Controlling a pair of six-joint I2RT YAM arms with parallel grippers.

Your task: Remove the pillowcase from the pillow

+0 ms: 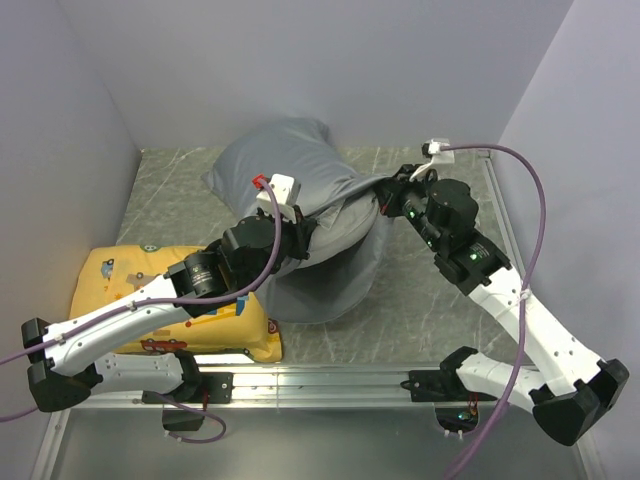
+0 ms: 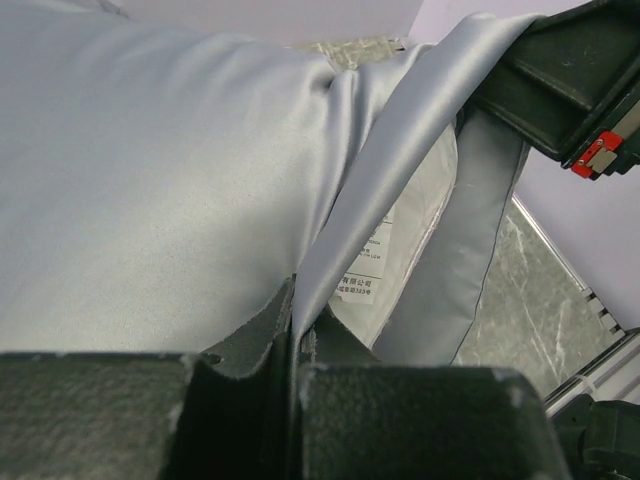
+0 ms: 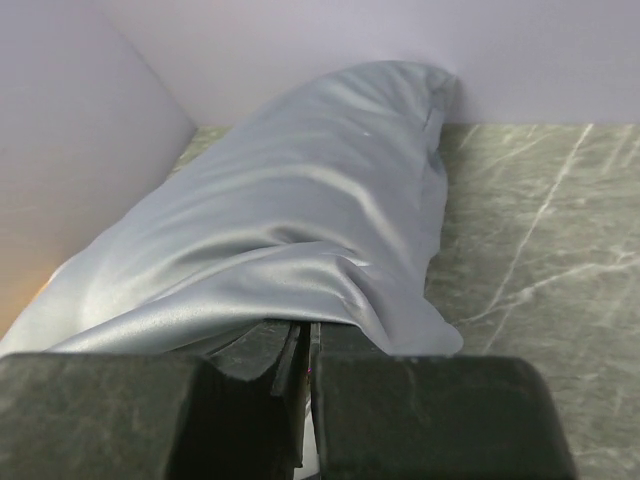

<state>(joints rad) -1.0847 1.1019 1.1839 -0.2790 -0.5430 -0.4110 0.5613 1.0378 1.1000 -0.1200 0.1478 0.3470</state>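
The grey pillowcase (image 1: 290, 175) lies across the middle of the table, stuffed with the pillow, its open end toward the near side. My left gripper (image 1: 300, 232) is shut on the pillowcase's edge (image 2: 340, 210) at the opening. In the left wrist view the white pillow (image 2: 415, 235) with its printed tag (image 2: 365, 270) shows inside the opening. My right gripper (image 1: 388, 185) is shut on the pillowcase (image 3: 300, 230) at its right edge; the cloth drapes over the fingertips (image 3: 255, 345).
A yellow cartoon-print pillow (image 1: 150, 290) lies at the near left under my left arm. Grey walls close the left, back and right sides. A metal rail (image 1: 330, 380) runs along the near edge. Marbled table surface (image 1: 440, 300) shows at the right.
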